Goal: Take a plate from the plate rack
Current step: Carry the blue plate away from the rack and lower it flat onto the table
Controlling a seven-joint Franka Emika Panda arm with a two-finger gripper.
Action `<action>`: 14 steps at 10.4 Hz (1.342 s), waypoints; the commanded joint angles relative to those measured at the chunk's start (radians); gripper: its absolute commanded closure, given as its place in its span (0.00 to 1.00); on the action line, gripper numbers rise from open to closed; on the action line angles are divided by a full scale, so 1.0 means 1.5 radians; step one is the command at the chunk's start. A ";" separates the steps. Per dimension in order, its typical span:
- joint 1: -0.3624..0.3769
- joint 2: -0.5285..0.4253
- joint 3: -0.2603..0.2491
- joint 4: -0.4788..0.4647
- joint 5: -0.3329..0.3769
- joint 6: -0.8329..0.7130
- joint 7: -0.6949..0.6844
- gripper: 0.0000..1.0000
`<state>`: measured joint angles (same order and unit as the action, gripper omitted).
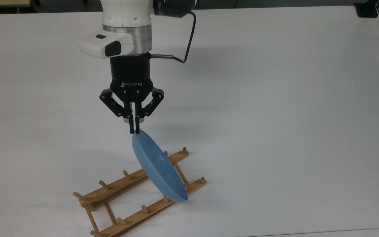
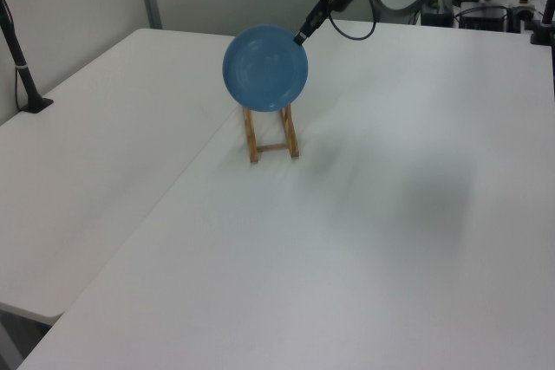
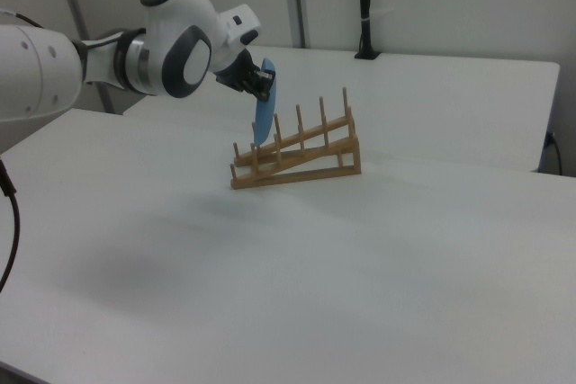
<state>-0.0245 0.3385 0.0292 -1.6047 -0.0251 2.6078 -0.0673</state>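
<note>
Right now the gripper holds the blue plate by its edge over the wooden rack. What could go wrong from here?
1. The gripper pinches only the top rim of the plate, so the plate might swing or slip out.
2. In the top view the plate's lower edge is level with the pegs of the rack; moving sideways too early could catch a peg and drag the rack across the table.

We are reaching in from the top view's upper edge with the white arm (image 1: 127, 19), wrist pointing down toward the table. The black end effector (image 1: 134, 131) is hanging below the silver flange, its two fingers drawn together and pinching a rim edge at the tips. In the right view, the arm is coming in from the right view's left, the end effector (image 3: 265, 78) tilted downward.
</note>
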 commanded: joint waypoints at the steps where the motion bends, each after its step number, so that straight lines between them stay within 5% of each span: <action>1: -0.001 -0.069 0.002 -0.015 0.004 -0.112 0.020 1.00; 7: -0.034 -0.132 -0.001 -0.012 0.057 -0.275 -0.035 1.00; 14: -0.197 -0.158 -0.022 -0.022 0.071 -0.594 -0.425 1.00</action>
<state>-0.2548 0.1063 0.0128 -1.6043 0.0544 1.7726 -0.5352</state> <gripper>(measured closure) 0.947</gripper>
